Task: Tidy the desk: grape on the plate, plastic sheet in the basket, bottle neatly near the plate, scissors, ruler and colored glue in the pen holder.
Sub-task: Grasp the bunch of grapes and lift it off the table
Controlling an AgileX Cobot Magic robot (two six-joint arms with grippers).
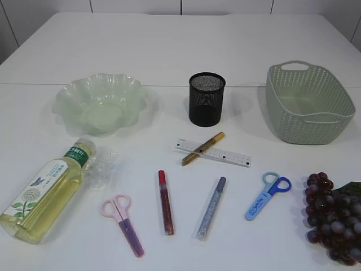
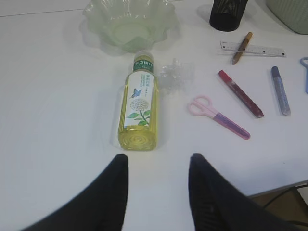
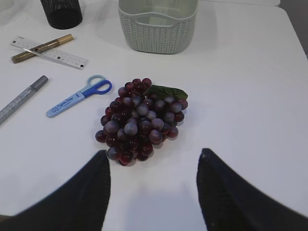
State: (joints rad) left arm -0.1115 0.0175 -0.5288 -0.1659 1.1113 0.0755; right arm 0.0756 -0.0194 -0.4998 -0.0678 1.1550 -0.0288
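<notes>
grape (image 3: 140, 121) bunch before open right claw (image 3: 153, 190)

A lab-style test bench is being shown: a bare white table (image 1: 169, 51) is being backed at twelve o'clock by plain white wall panels (image 1: 135, 5), and stationery, a bottle (image 1: 45, 192) and fake grapes (image 1: 333, 217) are being laid out in staged order.

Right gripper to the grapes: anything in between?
Nothing. In the right wrist view only bare table separates the open right gripper from the grape bunch; the blue scissors lie off to the side.
</notes>
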